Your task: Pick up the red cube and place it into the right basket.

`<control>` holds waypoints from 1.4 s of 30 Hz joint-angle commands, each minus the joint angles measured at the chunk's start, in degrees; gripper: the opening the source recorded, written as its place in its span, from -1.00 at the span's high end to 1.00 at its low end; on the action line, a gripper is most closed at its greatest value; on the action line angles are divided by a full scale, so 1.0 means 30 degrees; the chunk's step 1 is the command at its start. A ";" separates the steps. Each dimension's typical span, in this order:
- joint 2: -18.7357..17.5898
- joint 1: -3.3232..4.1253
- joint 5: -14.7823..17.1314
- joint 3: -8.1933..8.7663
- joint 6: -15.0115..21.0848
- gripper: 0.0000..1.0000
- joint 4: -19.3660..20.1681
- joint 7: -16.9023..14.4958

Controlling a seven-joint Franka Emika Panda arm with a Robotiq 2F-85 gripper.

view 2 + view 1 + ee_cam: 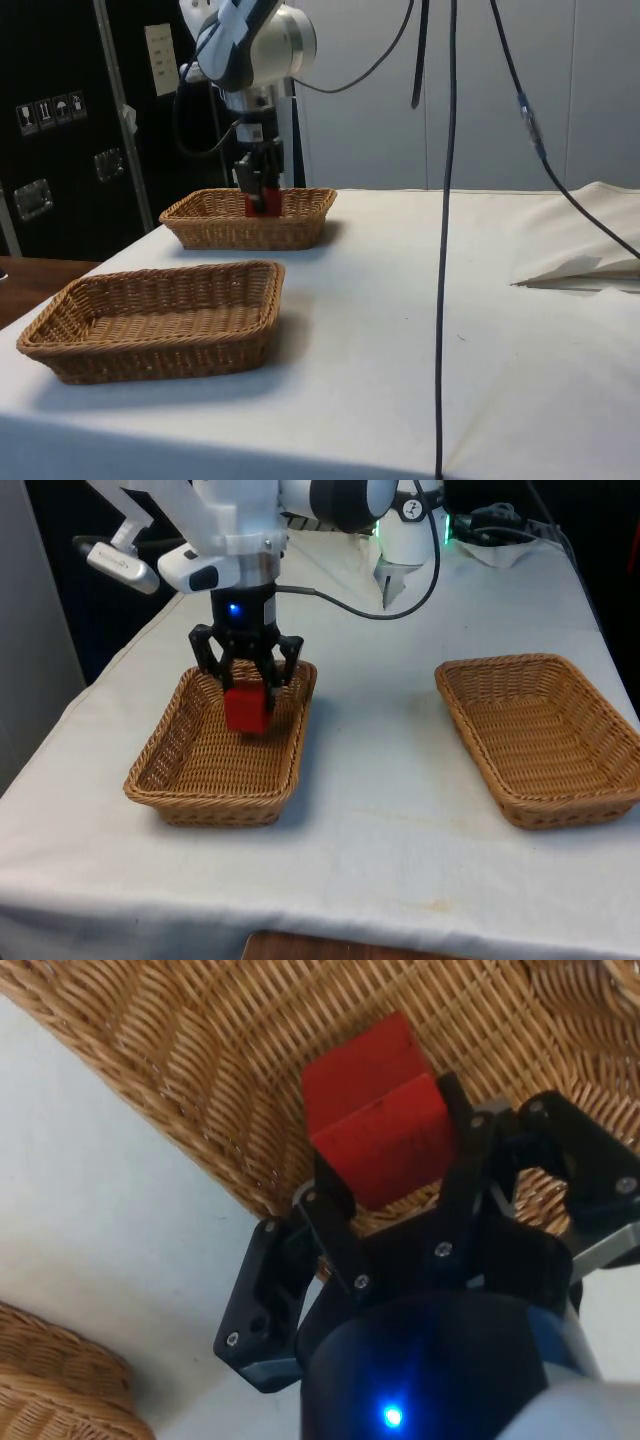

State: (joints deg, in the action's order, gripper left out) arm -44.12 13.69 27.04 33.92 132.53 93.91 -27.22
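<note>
The red cube [246, 709] hangs between the fingers of my black gripper [247, 685], which is shut on it. It is held just above the floor of the wicker basket [190, 770] on the front view's left, near that basket's far end. From the side, the red cube [264, 201] and the gripper [260, 186] show over the far basket [215, 226]. Up close the red cube [377, 1110] sits clamped between both fingers [333, 1218], with wicker weave behind it. The other basket [545, 735] stands on the front view's right, with nothing in it.
White cloth covers the table [380, 800] between the two baskets. A black cable [350, 605] trails from the arm over the table's far part. Hanging cables [445, 240] cross the side view. The near basket [150, 320] lies close to the side camera.
</note>
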 commanded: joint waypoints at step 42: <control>0.2158 0.0764 -0.0535 0.0898 -0.2406 -1.00 -0.0134 0.0630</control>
State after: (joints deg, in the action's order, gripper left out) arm -37.93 15.41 25.84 36.21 125.25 93.16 -25.78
